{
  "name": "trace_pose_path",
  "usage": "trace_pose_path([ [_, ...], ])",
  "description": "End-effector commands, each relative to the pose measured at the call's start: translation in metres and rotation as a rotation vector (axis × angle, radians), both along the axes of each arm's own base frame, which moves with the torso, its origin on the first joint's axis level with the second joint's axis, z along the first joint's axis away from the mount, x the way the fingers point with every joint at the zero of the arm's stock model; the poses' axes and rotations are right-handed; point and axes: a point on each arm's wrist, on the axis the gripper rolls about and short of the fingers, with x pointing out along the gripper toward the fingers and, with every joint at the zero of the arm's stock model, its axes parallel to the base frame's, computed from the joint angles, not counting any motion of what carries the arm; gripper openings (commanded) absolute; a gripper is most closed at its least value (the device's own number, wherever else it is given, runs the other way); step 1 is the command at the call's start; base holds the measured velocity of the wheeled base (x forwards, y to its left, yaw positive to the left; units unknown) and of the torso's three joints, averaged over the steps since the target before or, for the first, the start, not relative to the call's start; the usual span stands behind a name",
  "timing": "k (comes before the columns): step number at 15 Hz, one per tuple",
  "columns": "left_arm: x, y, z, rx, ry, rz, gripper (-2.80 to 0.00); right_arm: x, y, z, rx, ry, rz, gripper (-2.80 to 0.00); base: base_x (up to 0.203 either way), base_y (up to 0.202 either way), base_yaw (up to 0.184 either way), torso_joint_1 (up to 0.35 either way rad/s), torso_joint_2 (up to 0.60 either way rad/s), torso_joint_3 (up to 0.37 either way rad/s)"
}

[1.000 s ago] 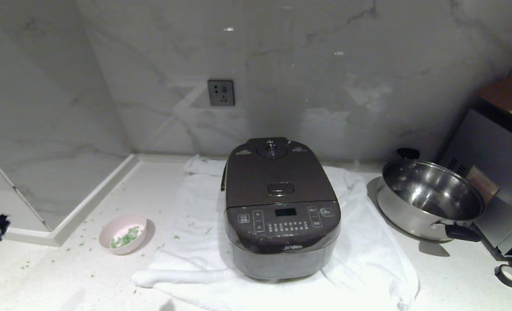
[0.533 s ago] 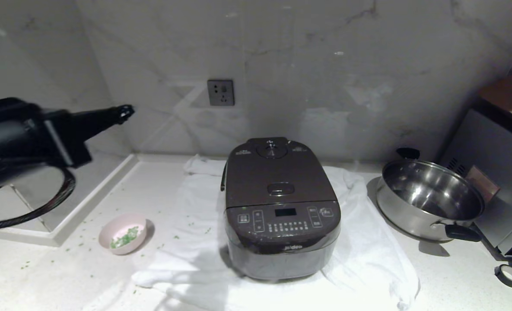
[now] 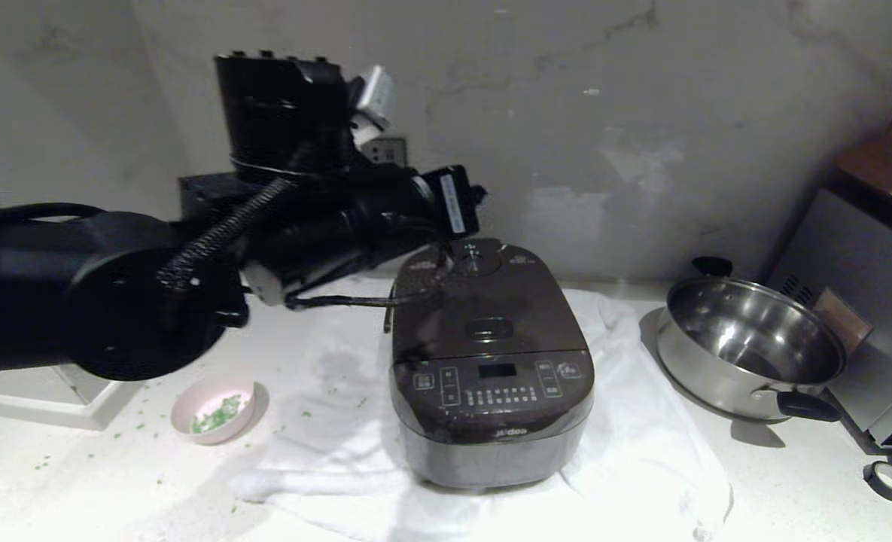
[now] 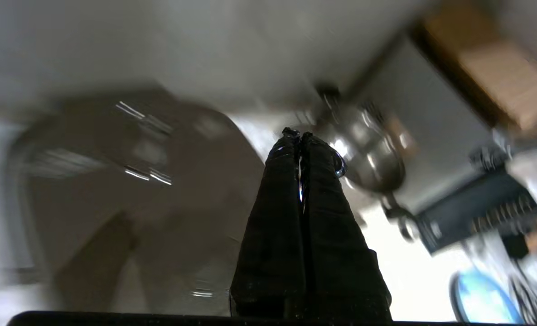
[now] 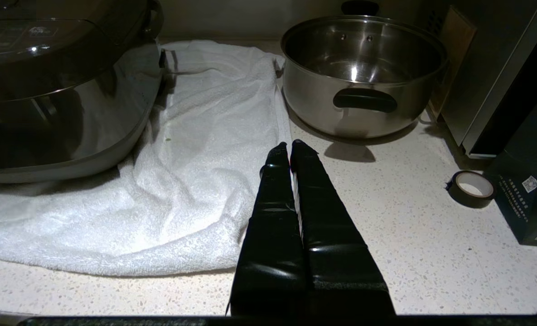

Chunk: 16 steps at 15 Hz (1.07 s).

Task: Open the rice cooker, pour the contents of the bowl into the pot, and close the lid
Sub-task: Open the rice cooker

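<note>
The dark rice cooker (image 3: pixel 491 361) stands on a white towel with its lid (image 3: pixel 483 309) down, so the pot is hidden. A pale pink bowl (image 3: pixel 216 406) holding chopped green bits (image 3: pixel 220 412) sits on the counter left of the cooker. My left arm (image 3: pixel 325 218) reaches in from the left, above the cooker's back left corner. In the left wrist view the left gripper (image 4: pixel 299 132) is shut and empty, with the lid (image 4: pixel 128 190) blurred beside it. The right gripper (image 5: pixel 289 144) is shut and empty, held well above the counter, out in front and outside the head view.
A shiny steel pan (image 3: pixel 750 346) with black handles stands right of the cooker, with a dark appliance (image 3: pixel 867 301) behind it. A tape roll (image 3: pixel 886 479) lies at the front right. The white towel (image 3: pixel 641 436) spreads under the cooker. Green bits are scattered around the bowl.
My left arm has swung up from the left edge and across to above the cooker's back left corner. The cooker, bowl and pan have not moved.
</note>
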Motion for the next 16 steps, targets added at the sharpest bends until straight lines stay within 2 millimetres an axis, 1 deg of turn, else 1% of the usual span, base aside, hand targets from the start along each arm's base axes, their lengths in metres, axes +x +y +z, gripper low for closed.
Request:
trace_pose_path([
  [1, 0.004, -0.038, -0.036, 0.063, 0.067, -0.063, -2.80, 0.000, 0.000, 0.000, 0.000, 0.002, 0.000, -2.80, 0.000, 0.000, 0.000, 0.000, 0.00, 0.000],
  [3, 0.002, -0.045, -0.047, 0.091, 0.091, -0.079, -2.80, 0.000, 0.000, 0.000, 0.000, 0.001, 0.000, -2.80, 0.000, 0.000, 0.000, 0.000, 0.00, 0.000],
  [5, 0.003, -0.048, -0.060, 0.129, 0.111, -0.084, -2.80, 0.000, 0.000, 0.000, 0.000, 0.001, 0.000, -2.80, 0.000, 0.000, 0.000, 0.000, 0.00, 0.000],
  [8, 0.003, -0.046, -0.077, 0.203, 0.116, -0.088, -2.80, 0.000, 0.000, 0.000, 0.000, 0.000, 0.000, -2.80, 0.000, 0.000, 0.000, 0.000, 0.00, 0.000],
  [9, 0.004, -0.045, -0.079, 0.213, 0.116, -0.087, -2.80, 0.000, 0.000, 0.000, 0.000, 0.003, 0.000, -2.80, 0.000, 0.000, 0.000, 0.000, 0.00, 0.000],
  [10, 0.006, -0.046, -0.083, 0.225, 0.120, -0.085, -2.80, 0.000, 0.000, 0.000, 0.000, 0.001, 0.000, -2.80, 0.000, 0.000, 0.000, 0.000, 0.00, 0.000],
  [13, 0.022, -0.050, -0.103, 0.278, 0.129, -0.038, -2.80, 0.000, 0.000, 0.000, 0.000, 0.000, 0.000, -2.80, 0.000, 0.000, 0.000, 0.000, 0.00, 0.000],
  [16, 0.036, -0.056, -0.104, 0.275, 0.112, -0.013, -2.80, 0.000, 0.000, 0.000, 0.000, 0.000, 0.000, -2.80, 0.000, 0.000, 0.000, 0.000, 0.00, 0.000],
])
